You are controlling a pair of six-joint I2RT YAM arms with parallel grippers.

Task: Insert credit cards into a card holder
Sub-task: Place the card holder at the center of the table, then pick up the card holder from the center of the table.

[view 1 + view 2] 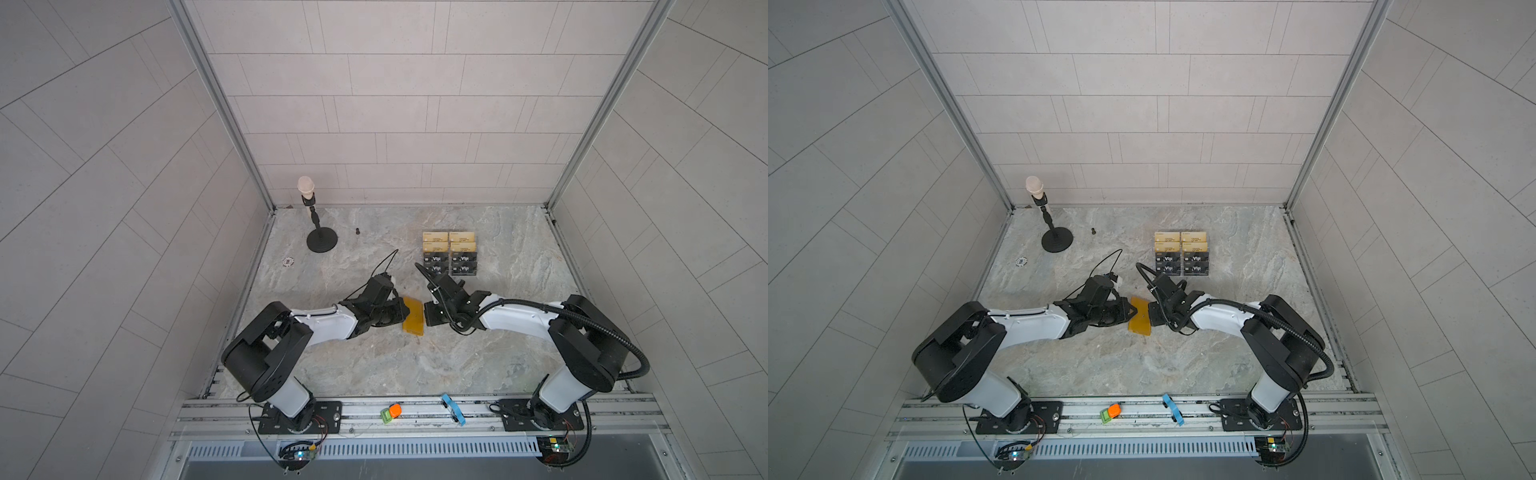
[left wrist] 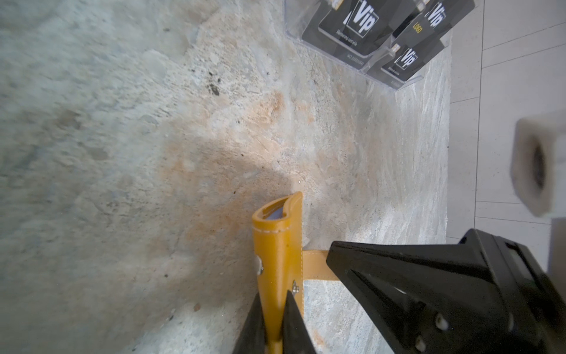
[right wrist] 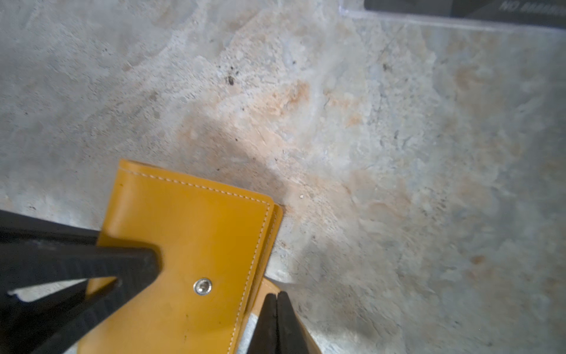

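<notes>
Between left gripper jaws the card holder is being pinched, its snap tab by right gripper; credit cards are being held by their stand, seemingly none inserted yet.

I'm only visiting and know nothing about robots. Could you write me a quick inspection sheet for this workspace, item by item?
Surface: marbled tabletop, a few dark specks.
Job's things: yellow card holder held between both grippers, snap undone; black Vip credit cards in the near tiers of a clear stand, gold cards in its far tiers.
Clutter: microphone on a round base; small dark bit; small disc; orange-green piece and blue piece on the front rail.
Grippers: left gripper clamps the card holder's body; right gripper shut on its tab.
Cables: black hose along the right arm; thin wire looped above the left wrist.
Surroundings: grey tiled walls, metal frame posts.
</notes>
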